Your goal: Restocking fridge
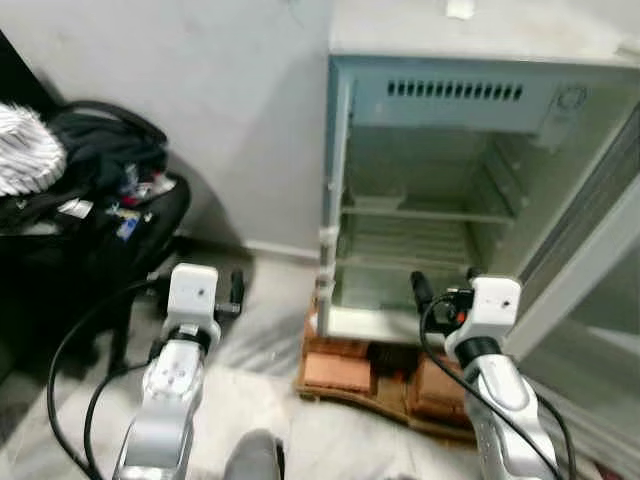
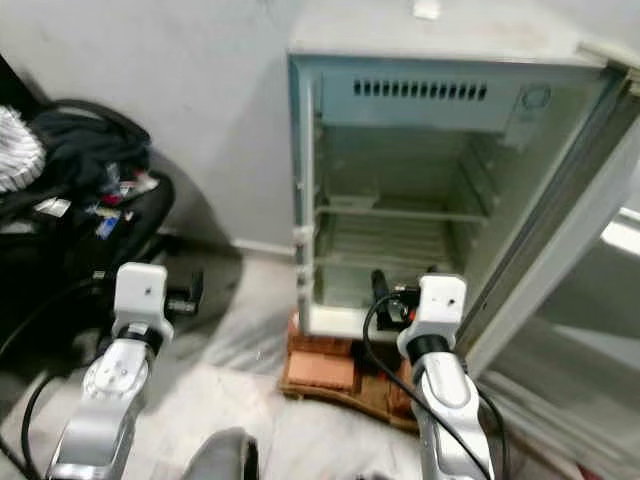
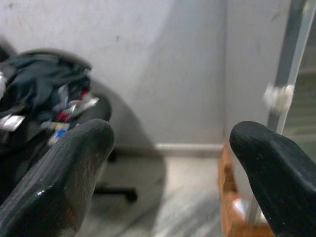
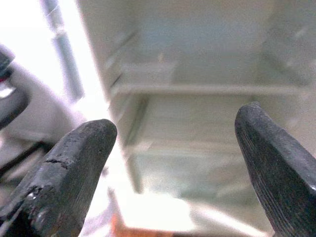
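Note:
A small white fridge [image 1: 440, 150] stands with its door [image 1: 585, 270] swung out to the right. Inside I see shelves, bare but for a clear plastic container at the left of the upper one. My right gripper [image 1: 445, 286] hovers just in front of the fridge's lower opening, open and empty; the right wrist view looks between its two black fingers [image 4: 74, 168] into the compartment. Left of the fridge, over the floor, my left gripper [image 1: 236, 292] is held out, also open with nothing in it. Its fingers [image 3: 64, 173] frame the wall and the fridge's left side.
The fridge rests on red bricks [image 1: 338, 368] and a wooden board on the grey floor. A black office chair [image 1: 95, 200] piled with dark clothes stands at the left by the wall. A small white object [image 1: 460, 8] lies on the fridge top.

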Robot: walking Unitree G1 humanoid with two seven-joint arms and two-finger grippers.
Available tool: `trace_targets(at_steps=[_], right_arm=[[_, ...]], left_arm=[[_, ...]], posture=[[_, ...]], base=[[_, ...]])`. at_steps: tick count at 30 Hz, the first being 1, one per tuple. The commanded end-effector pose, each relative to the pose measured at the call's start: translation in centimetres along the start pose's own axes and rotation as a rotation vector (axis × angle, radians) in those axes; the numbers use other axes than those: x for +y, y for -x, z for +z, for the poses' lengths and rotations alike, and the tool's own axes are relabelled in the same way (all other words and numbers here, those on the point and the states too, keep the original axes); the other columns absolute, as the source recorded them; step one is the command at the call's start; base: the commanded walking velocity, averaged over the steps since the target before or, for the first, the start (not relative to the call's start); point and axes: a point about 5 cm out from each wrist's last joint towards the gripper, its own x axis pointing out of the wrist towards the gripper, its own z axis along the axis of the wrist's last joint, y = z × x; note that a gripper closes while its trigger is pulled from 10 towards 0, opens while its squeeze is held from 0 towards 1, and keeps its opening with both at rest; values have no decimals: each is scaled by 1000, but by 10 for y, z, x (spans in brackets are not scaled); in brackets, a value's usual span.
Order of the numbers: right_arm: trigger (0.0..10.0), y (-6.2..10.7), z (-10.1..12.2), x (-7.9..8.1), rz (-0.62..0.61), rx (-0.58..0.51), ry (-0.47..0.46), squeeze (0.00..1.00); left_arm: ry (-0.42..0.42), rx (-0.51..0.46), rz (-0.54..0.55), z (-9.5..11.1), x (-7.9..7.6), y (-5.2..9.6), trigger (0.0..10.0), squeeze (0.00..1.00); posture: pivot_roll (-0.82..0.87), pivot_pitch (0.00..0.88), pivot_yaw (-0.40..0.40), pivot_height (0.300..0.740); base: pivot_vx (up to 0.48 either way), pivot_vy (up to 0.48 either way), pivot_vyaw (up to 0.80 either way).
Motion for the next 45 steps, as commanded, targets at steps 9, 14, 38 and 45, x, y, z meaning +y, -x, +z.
trace_targets(at_steps=[9, 14, 38, 45], right_arm=[[10000, -3, 18, -14, -116, -100, 5, 0], [10000, 0, 15, -12, -127, -93, -9, 0], [10000, -7, 11, -18, -104, -65, 26, 0], [10000, -10, 12, -19, -100, -68, 32, 0]], left_arm=[[-75, -40, -46, 4, 0, -3, 10000, 0], [-81, -54, -95, 4, -8, -6, 10000, 0], [-48, -40, -106, -6, -9, 3, 10000, 0], [-61, -46, -109, -5, -13, 2, 10000, 0]], posture=[[71, 0, -11, 740], [46, 1, 2, 740], [57, 5, -26, 740], [55, 8, -27, 740]], base=[[-275, 0, 0], [-212, 0, -591], [0, -173, 0], [0, -480, 0]])
